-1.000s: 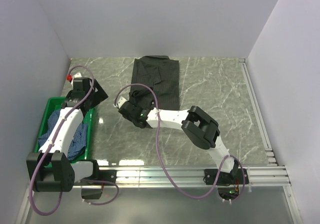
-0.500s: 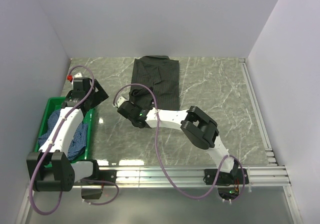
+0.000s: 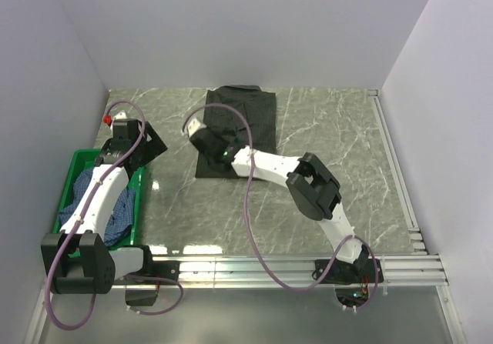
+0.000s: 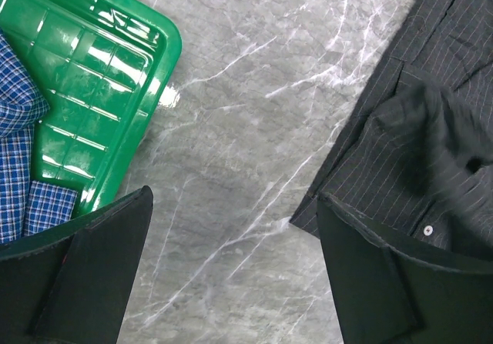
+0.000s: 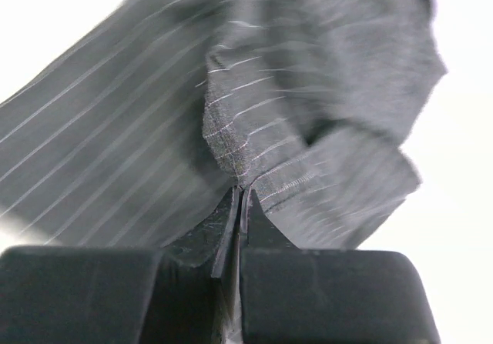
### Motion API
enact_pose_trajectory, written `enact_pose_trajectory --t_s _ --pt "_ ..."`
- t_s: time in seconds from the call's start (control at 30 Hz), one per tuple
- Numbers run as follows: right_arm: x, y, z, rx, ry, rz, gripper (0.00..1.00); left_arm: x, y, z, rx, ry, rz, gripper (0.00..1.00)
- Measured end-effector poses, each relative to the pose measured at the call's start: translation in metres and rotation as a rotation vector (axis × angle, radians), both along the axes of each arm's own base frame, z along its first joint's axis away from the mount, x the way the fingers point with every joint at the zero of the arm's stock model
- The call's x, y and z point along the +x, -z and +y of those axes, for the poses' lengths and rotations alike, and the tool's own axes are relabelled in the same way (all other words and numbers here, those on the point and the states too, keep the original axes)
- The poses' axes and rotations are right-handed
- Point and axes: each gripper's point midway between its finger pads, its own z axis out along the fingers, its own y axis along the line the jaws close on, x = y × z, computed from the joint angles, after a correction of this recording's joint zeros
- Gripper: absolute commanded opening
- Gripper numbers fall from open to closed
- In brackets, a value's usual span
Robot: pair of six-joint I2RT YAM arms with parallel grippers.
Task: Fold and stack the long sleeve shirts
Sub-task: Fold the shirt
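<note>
The black pinstriped long sleeve shirt (image 3: 248,111) lies at the back middle of the table. My right gripper (image 3: 200,136) hangs over its near left part, shut on a pinched fold of that shirt (image 5: 254,90); the jaws (image 5: 240,194) meet on the cloth. The blue checked long sleeve shirt (image 3: 115,209) lies crumpled in the green crate (image 3: 86,158) on the left. My left gripper (image 3: 132,140) hovers open past the crate's far end, over bare table (image 4: 231,267), with the crate corner (image 4: 115,82) to one side and the black shirt's edge (image 4: 416,128) to the other.
The red cable fitting on my left gripper shows at the back left by the wall. White walls close in the table on three sides. A metal rail (image 3: 394,167) runs along the right edge. Marble tabletop (image 3: 339,144) lies to the right of the black shirt.
My right gripper has shut on the black shirt's near edge and moved back and up over the shirt, drawing cloth with it. The left arm has not moved.
</note>
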Motion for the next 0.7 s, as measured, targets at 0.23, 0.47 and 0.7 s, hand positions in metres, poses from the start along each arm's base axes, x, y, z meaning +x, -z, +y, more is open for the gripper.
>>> enact_pose_trajectory --t_s 0.23,0.47,0.7 --pt "0.076 -0.041 -0.019 0.093 0.113 -0.126 0.21 0.001 0.002 -0.001 -0.006 0.006 0.005 0.93" --pt "0.116 -0.038 -0.021 0.099 0.177 -0.178 0.53 0.002 0.005 -0.007 -0.028 0.03 0.014 0.93" --pt "0.105 -0.04 -0.055 0.177 0.291 -0.102 0.61 0.007 0.027 -0.026 -0.098 0.103 0.074 0.9"
